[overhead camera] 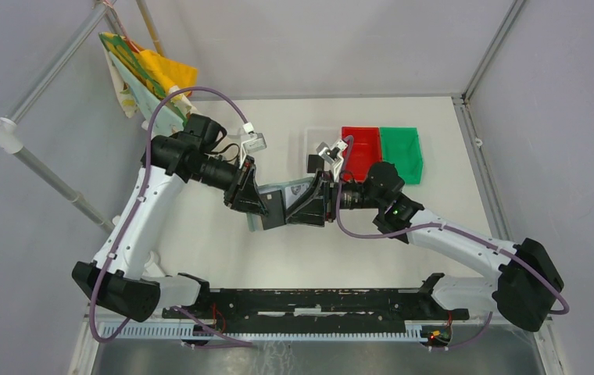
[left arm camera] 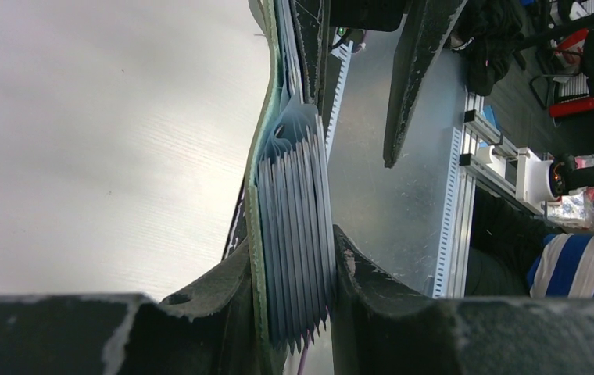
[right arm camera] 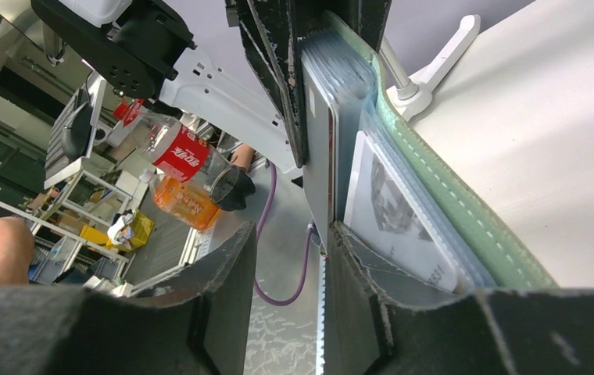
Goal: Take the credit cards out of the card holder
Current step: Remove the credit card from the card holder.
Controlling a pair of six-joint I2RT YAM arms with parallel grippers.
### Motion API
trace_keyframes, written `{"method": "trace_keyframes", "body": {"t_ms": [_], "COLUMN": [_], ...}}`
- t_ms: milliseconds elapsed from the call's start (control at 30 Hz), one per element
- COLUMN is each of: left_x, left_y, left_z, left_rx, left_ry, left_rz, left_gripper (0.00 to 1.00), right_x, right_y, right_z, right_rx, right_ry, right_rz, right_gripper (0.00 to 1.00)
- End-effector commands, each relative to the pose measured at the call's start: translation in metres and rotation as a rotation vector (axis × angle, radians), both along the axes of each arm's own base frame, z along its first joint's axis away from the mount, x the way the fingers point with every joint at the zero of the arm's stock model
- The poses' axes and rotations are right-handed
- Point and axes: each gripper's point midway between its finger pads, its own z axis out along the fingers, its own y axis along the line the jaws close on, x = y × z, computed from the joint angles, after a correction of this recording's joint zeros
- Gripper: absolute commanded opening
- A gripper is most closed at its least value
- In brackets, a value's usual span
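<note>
The grey-green card holder (overhead camera: 272,205) hangs above the table between both grippers. My left gripper (left arm camera: 294,301) is shut on its fanned stack of bluish pockets (left arm camera: 294,195) and green cover. My right gripper (right arm camera: 290,262) meets it from the other end and is open. A thin grey card edge (right arm camera: 323,164) reaches down between its jaws, close against the right-hand finger (right arm camera: 356,273), with a clear gap to the other finger. A silvery-white credit card with a dark print (right arm camera: 391,211) sits in a clear pocket outside that finger, beside the green cover (right arm camera: 466,215). A dark card is out of the holder, in the white bin.
Three bins stand at the back of the table: white (overhead camera: 314,139), red (overhead camera: 363,148) and green (overhead camera: 401,152). A colourful cloth (overhead camera: 149,74) hangs on a rack at the back left, with a white pole (overhead camera: 36,160) running down the left side.
</note>
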Motion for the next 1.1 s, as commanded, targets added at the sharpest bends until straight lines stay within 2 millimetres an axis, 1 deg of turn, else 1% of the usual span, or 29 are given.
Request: {"method": "trace_keyframes", "body": {"t_ms": [0,133,267,400,500,633,700,767,933,1000,1067], "left_x": [-0.001,0.007,0.010,0.010,0.012,0.015,0.017,0.020,0.023,0.023,0.023], "left_y": [-0.008,-0.008,-0.008,-0.009,-0.009,-0.009,-0.009,-0.010,-0.009,-0.008,-0.008], "left_z": [0.031,0.020,0.009,0.010,0.011,0.006,0.003,0.000,-0.004,-0.003,-0.001], "left_rx": [-0.100,-0.067,-0.030,-0.028,-0.028,-0.010,0.002,0.016,0.046,0.049,0.046], "left_ry": [-0.052,-0.005,0.055,0.082,0.085,0.104,0.123,0.147,0.182,0.171,0.153], "left_rz": [0.002,0.056,0.089,0.089,0.089,0.100,0.109,0.121,0.126,0.125,0.128], "left_gripper": [0.06,0.08,0.12,0.16,0.19,0.21,0.22,0.23,0.25,0.25,0.28], "right_x": [-0.009,-0.009,-0.004,0.001,0.005,0.006,0.007,0.009,0.017,0.022,0.026], "right_y": [0.011,0.014,0.016,0.021,0.025,0.028,0.029,0.030,0.032,0.032,0.031], "right_z": [0.018,0.020,0.020,0.020,0.019,0.016,0.013,0.007,-0.008,-0.010,-0.009], "right_rx": [0.056,0.092,0.148,0.196,0.208,0.215,0.216,0.208,0.153,0.124,0.109], "right_ry": [-0.061,-0.043,-0.001,0.054,0.074,0.090,0.101,0.113,0.099,0.079,0.056], "right_rz": [0.044,0.041,0.023,0.012,-0.002,-0.015,-0.026,-0.045,-0.105,-0.140,-0.170], "right_gripper": [0.42,0.35,0.34,0.33,0.30,0.28,0.29,0.33,0.39,0.42,0.42]}}
